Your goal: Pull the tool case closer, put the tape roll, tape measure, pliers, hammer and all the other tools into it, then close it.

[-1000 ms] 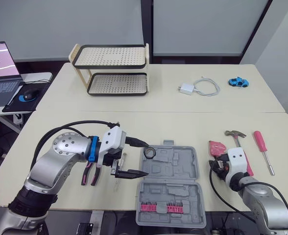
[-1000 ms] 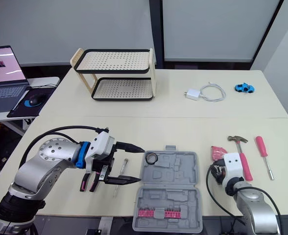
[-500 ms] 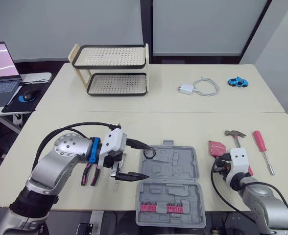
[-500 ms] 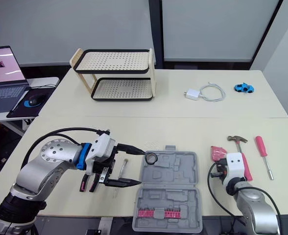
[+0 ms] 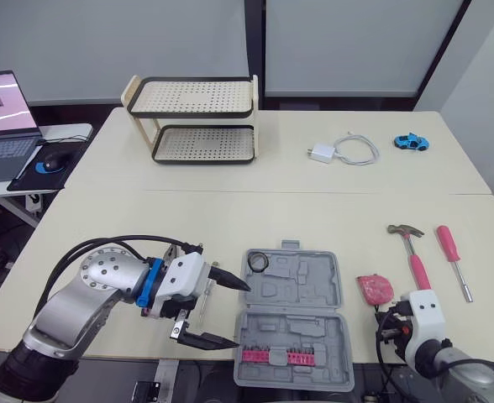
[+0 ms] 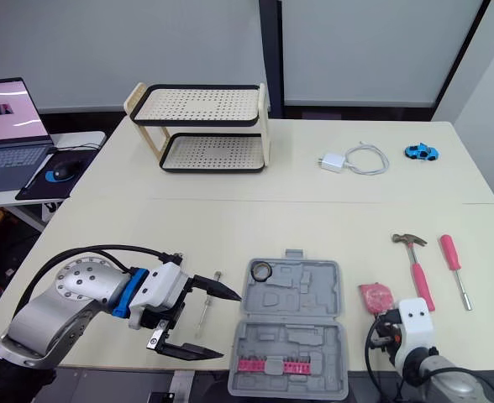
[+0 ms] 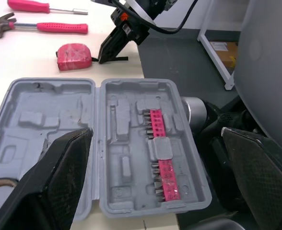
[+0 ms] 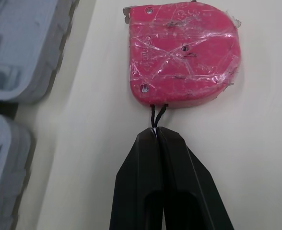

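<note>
Counting only the tape roll (image 5: 258,263) inside the tool case (image 5: 336,290); left gripper (image 6: 230,325) gapes, right gripper (image 8: 156,132) pinches the tape measure (image 8: 184,52) cord, hammer (image 5: 414,259) waits.

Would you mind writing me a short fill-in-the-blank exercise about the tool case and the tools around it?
1. The tool case lies ___ on the table.
2. The tape roll sits ___ the tool case.
3. The right gripper is ___ on the black cord of the tape measure.
4. The hammer has a ___ handle.
Missing words: open; inside; shut; pink.
</note>
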Controlling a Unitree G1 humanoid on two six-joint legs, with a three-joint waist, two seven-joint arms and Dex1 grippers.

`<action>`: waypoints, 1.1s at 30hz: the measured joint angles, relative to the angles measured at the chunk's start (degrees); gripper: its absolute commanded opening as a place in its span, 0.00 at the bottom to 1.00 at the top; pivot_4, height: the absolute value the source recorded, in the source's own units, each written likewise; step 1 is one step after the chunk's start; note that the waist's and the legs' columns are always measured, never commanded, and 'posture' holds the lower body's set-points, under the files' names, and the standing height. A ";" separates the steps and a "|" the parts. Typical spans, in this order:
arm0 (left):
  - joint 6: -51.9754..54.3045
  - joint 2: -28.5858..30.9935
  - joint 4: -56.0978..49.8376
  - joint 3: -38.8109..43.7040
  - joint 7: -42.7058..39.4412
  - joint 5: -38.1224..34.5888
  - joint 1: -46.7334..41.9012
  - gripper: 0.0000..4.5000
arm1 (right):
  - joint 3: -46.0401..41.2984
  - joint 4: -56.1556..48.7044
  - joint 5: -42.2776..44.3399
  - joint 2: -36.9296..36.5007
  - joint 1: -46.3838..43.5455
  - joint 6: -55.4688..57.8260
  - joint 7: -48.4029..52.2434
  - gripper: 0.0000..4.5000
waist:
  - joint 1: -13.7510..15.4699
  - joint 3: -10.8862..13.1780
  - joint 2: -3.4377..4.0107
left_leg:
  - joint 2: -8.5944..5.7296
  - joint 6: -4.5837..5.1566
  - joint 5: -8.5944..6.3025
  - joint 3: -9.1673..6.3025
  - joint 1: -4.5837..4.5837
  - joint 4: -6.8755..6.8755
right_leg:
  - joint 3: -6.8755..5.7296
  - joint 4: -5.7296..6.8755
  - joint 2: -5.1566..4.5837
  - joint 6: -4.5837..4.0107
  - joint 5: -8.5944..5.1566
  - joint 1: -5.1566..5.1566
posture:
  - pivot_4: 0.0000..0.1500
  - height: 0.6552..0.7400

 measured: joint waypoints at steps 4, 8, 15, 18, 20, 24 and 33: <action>0.14 0.01 -0.01 0.00 -0.10 -0.09 0.07 1.00 | 0.33 -2.92 0.96 0.85 4.46 0.59 -0.42 0.01 | 0.00 -0.01 0.01 | 0.00 0.00 0.00 0.00 0.00 -0.02 | -0.01 -0.02 0.00 0.00 -0.01 -0.01 | 1.00 0.90; 0.15 0.01 0.00 0.00 -0.32 -0.12 0.05 1.00 | 0.60 -4.42 0.99 1.71 7.95 0.56 -0.85 0.01 | 0.03 -0.02 0.04 | 0.00 0.00 0.00 0.00 0.00 -0.02 | 0.00 -0.02 0.00 0.00 -0.01 -0.02 | 1.00 0.90; 0.02 0.01 0.00 0.00 -1.31 -0.13 0.50 1.00 | 1.96 -6.06 1.00 1.95 12.58 -0.80 -0.96 0.01 | 0.07 -0.03 0.06 | 0.01 0.00 -0.01 -0.01 0.00 -0.04 | -0.01 -0.02 0.00 -0.03 -0.03 -0.03 | 1.00 0.90; -0.04 0.01 0.00 0.00 -1.37 -0.13 0.75 1.00 | 2.44 -6.34 1.02 2.18 13.62 -1.33 -1.01 0.01 | 0.08 -0.04 0.07 | 0.01 0.00 -0.01 -0.01 0.00 -0.04 | -0.01 -0.02 0.00 -0.03 -0.03 -0.03 | 1.00 0.90; -0.06 0.01 0.00 0.00 -1.37 -0.13 0.88 1.00 | 2.61 -6.64 1.01 2.22 14.56 -1.64 -1.07 0.01 | 0.10 -0.04 0.07 | 0.01 0.00 -0.01 -0.02 0.00 -0.04 | -0.01 -0.02 0.00 -0.03 -0.04 -0.03 | 1.00 0.90; -0.25 0.01 0.00 0.00 -1.44 -0.12 0.90 1.00 | 3.17 -6.87 1.03 2.40 15.24 -1.93 -1.15 0.01 | 0.11 -0.04 0.07 | 0.02 0.00 -0.01 -0.02 0.00 -0.05 | -0.01 -0.03 0.00 -0.04 -0.04 -0.04 | 1.00 0.90; -0.91 -0.10 0.02 -0.04 -1.34 -0.10 0.85 1.00 | 3.65 -6.98 1.04 2.62 15.32 -1.95 -1.36 0.01 | 0.12 -0.04 0.07 | 0.02 0.00 -0.01 -0.03 0.00 -0.05 | -0.03 -0.03 0.00 -0.05 -0.05 -0.04 | 1.00 0.90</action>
